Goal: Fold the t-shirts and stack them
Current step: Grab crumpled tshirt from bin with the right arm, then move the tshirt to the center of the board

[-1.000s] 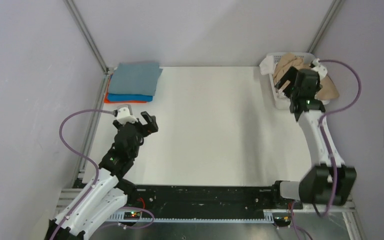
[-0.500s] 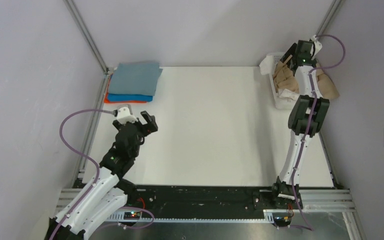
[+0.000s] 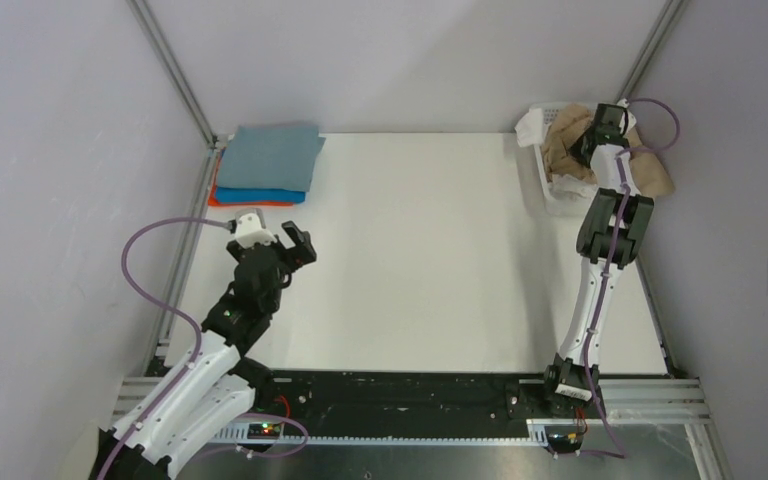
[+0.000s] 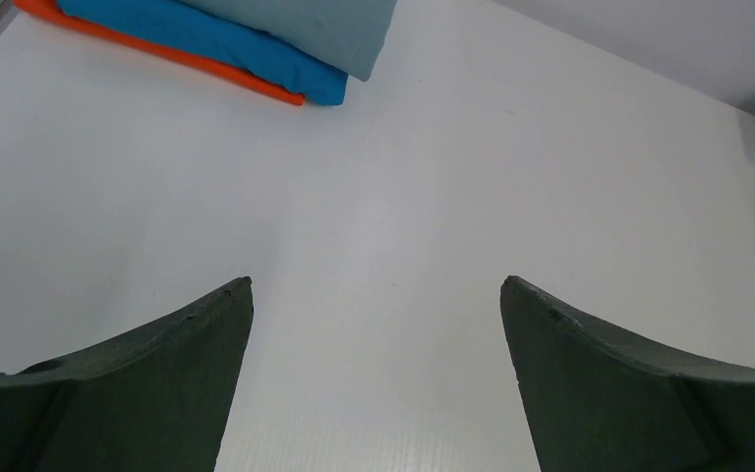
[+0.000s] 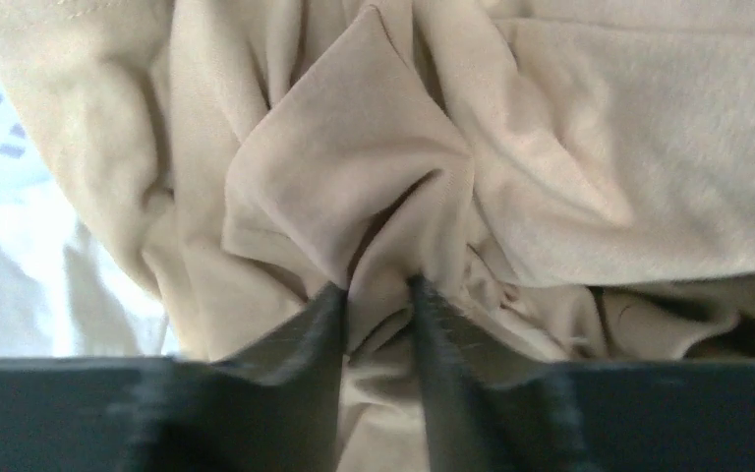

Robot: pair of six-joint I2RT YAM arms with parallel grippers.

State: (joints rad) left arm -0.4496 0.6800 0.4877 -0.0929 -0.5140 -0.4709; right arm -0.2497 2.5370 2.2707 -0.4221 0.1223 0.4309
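Note:
A crumpled tan t-shirt [image 3: 564, 152] [image 5: 354, 167] fills the white mesh basket [image 3: 557, 204] at the back right and hangs over its right side. My right gripper [image 3: 587, 147] [image 5: 377, 287] reaches down into it, its jaws pinching a fold of the tan cloth. At the back left lies a stack of folded t-shirts: grey-blue [image 3: 272, 155] [image 4: 319, 25] on top, bright blue [image 3: 258, 195] [image 4: 221, 44] under it, orange [image 3: 232, 203] [image 4: 138, 37] at the bottom. My left gripper [image 3: 285, 243] [image 4: 376, 285] hovers open over bare table, short of the stack.
White cloth [image 3: 530, 128] [image 5: 20, 265] lies at the basket's left end under the tan shirt. The white table [image 3: 410, 260] is bounded by metal frame posts [image 3: 175, 75] at the back corners and grey walls on both sides.
My right arm stretched out and went down into the basket, and its jaws closed from wide open onto a fold of the tan shirt. The left arm stayed still.

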